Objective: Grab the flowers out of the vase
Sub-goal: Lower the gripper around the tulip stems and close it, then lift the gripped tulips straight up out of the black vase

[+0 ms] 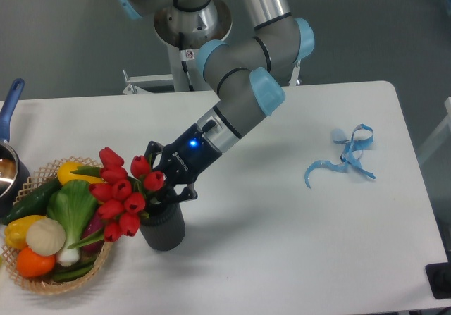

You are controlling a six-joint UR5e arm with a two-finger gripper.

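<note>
Gripper (pixel 163 190) sits just above the vase (pixel 163 229) mouth, fingers pressed in on the flowers (pixel 121 194) at the stems. Bunch leans out left of the gripper, long axis tilted, red buds pointing up-left over the basket (pixel 42 281) rim. Stem ends hidden; contact with vase cannot be told.

White lettering runs along the black body of the end effector (pixel 163 188), beside a small blue light, and it reads ROBOTIQ. A small red-and-white sticker (pixel 187 53) on the arm's base is illegible.
</note>
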